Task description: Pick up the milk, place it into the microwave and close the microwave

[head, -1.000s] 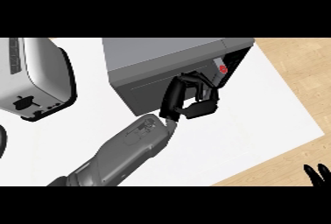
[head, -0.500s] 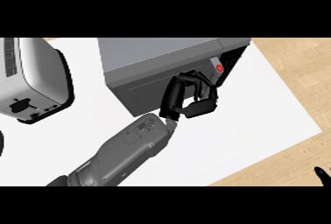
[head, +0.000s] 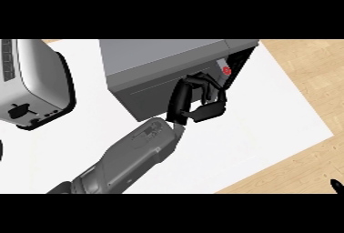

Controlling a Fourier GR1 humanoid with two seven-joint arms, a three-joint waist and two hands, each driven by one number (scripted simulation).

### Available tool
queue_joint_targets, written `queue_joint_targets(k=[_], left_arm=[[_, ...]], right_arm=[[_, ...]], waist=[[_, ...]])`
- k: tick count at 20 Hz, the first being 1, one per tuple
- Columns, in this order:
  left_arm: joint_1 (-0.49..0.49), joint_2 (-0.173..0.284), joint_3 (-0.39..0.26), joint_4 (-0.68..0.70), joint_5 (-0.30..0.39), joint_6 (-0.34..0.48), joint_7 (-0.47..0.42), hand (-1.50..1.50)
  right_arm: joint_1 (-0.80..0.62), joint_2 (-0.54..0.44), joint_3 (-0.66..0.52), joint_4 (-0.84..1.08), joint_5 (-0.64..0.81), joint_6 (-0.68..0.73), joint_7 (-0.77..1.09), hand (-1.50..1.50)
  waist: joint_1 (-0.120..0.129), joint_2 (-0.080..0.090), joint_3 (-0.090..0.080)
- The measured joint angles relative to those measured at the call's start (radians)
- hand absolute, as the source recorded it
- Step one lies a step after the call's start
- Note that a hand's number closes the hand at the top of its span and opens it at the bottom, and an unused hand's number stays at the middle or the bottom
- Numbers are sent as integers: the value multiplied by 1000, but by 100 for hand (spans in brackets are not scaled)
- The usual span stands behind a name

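The grey microwave [head: 168, 57] stands at the top middle of the white counter. Its door [head: 144, 98] is swung nearly shut, with a black control panel on the right. Beside it shows a small red and light grey bit of the handle [head: 226, 71]; the milk is not in view. My left hand [head: 193, 100] comes in from the lower left and rests against the door's right end, fingers bent over its edge, thumb below, holding nothing. Only a black tip of my right hand [head: 335, 184] shows at the lower right edge.
A silver and black toaster [head: 32, 84] stands at the left edge, close to the microwave. The white counter top [head: 269, 132] stretches to the right and front of the microwave, ending in a wooden surface [head: 316, 68] on the right.
The left hand has stayed in about the same place in the view, while the microwave, toaster and counter have shifted slightly left. The right hand has sunk lower in the corner, so less of it shows.
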Motion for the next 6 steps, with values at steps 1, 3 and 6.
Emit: queue_joint_targets(k=[1, 3, 6], left_arm=[[-2, -1, -1, 2, 3, 0, -3, 150], [-3, -1, -4, 4, 11, 2, -8, 150], [-5, -1, -7, 11, 21, 2, -19, 150]], right_arm=[[2, -3, -2, -4, -5, 1, 2, -150], [5, -8, -3, -11, -12, 4, 7, -150], [18, -19, -7, -24, -24, 11, 13, -150]], waist=[[0, 0, 0], [-1, 0, 0], [-5, -1, -1]])
